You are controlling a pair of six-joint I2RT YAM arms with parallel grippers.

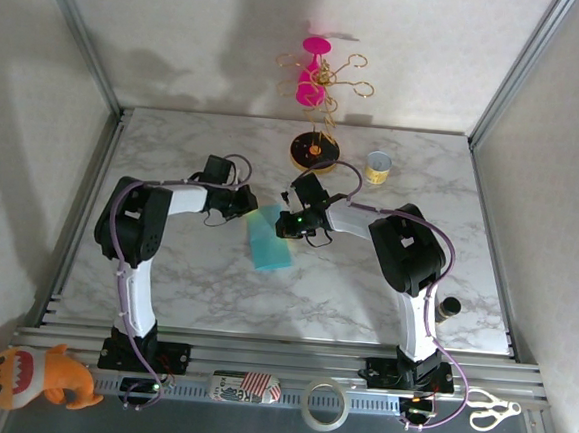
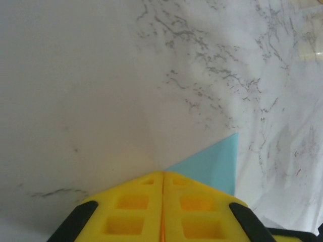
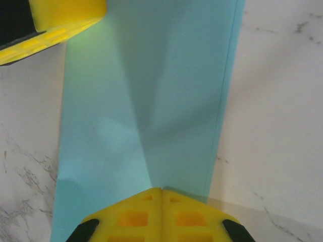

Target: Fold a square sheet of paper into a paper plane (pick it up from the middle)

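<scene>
We are pressing on the square sheet of paper point(image 1: 271, 240), far end | left claw point(image 2: 162, 174), right claw point(image 3: 160, 190) both clamped shut | probably flattening a crease

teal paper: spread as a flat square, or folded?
Folded, partway. The teal paper is a narrow strip rather than a square, and the right wrist view shows creases running along it. No pointed dart shape yet.

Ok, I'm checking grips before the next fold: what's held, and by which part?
Nothing: the left gripper is at one edge of the teal paper, the right gripper presses down on top of it.
</scene>
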